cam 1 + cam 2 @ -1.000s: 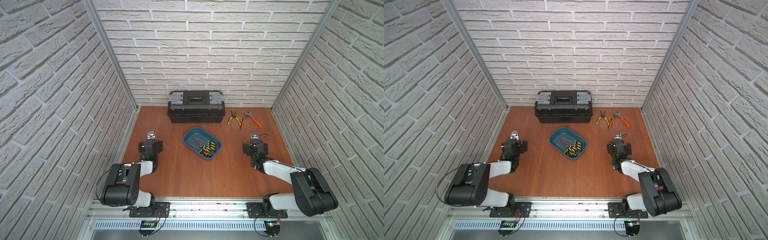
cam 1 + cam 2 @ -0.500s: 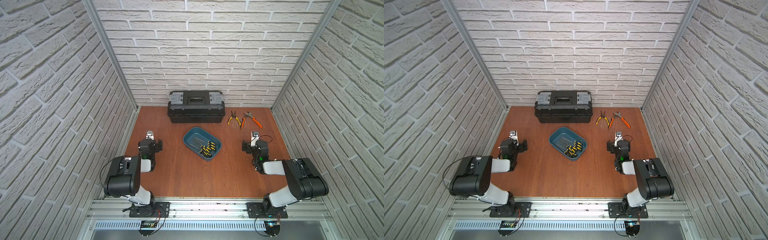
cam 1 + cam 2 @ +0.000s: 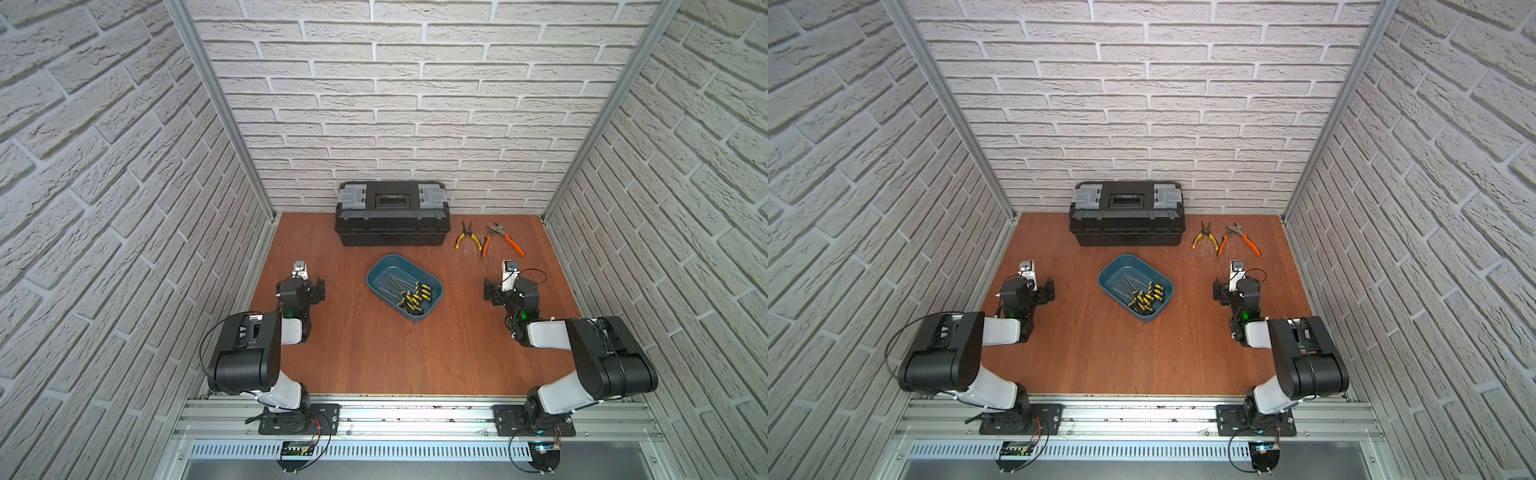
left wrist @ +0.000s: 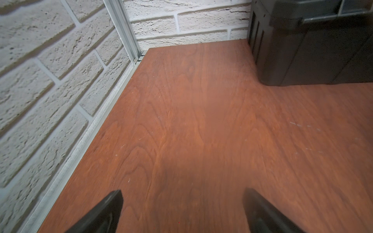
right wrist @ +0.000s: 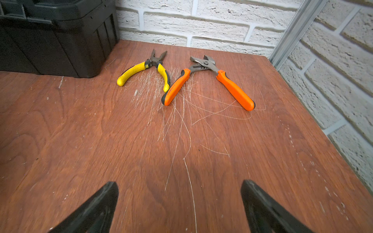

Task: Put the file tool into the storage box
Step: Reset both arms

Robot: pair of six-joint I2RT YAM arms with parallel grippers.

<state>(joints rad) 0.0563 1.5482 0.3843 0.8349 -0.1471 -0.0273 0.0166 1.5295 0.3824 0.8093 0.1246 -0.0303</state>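
Note:
The teal-blue storage box [image 3: 376, 270] [image 3: 1108, 272] sits in the middle of the wooden table, set at an angle. Inside it lie several thin file tools [image 3: 415, 293] [image 3: 1147, 296] with yellow-and-black handles. My left gripper [image 3: 319, 289] [image 3: 1050, 289] [image 4: 182, 193] hovers low to the left of the box, open, with only bare wood between its fingers. My right gripper [image 3: 488, 291] [image 3: 1217, 289] [image 5: 179, 184] is to the right of the box, open and holding nothing. Both stand well apart from the box.
A black toolbox [image 3: 392, 214] [image 3: 1126, 218] [image 4: 312, 44] [image 5: 56, 36] with grey latches stands shut against the back wall. Yellow-handled pliers [image 3: 467, 237] [image 5: 131, 71] and orange-handled pliers [image 3: 505, 241] [image 5: 177, 84] lie at the back right, on scratched wood. Brick walls enclose three sides.
Both arms have folded back a little toward their bases, mostly in the first half second. The grippers stay open, and the box and its contents have not moved.

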